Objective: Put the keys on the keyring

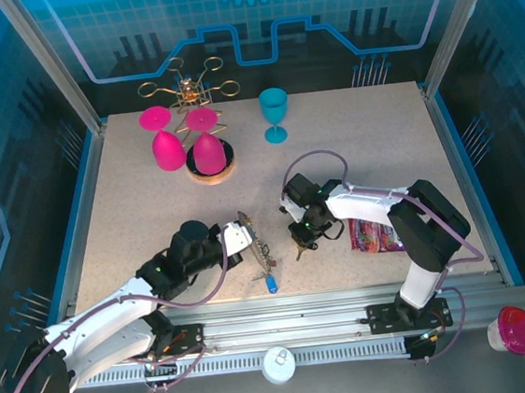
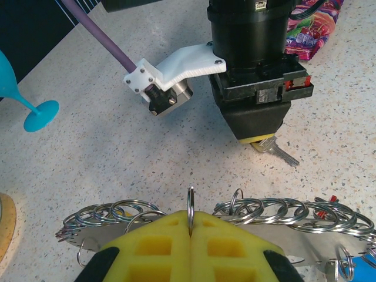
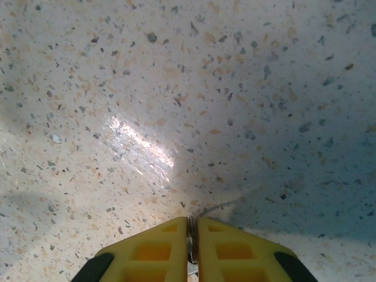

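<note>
The keyring (image 2: 294, 214) is a flat metal strip lined with many silver split rings, and it lies across the bottom of the left wrist view. My left gripper (image 2: 191, 218) is shut on one upright split ring (image 2: 190, 200) of it. From above, the left gripper (image 1: 241, 235) holds the keyring (image 1: 261, 249) near the table's front middle. My right gripper (image 1: 301, 244) points down just to its right, shut on a silver key (image 2: 281, 153) whose blade pokes out under its tip. Between the right gripper's (image 3: 192, 222) yellow pads a thin metal edge shows. A blue-headed key (image 1: 272, 284) hangs from the keyring's front end.
A colourful packet (image 1: 376, 235) lies right of the right gripper. At the back stand a teal goblet (image 1: 274, 113), two upturned pink goblets (image 1: 167, 141) and a gold wire rack (image 1: 190, 89) on a wooden base (image 1: 227, 170). The table's front edge is close below the blue key.
</note>
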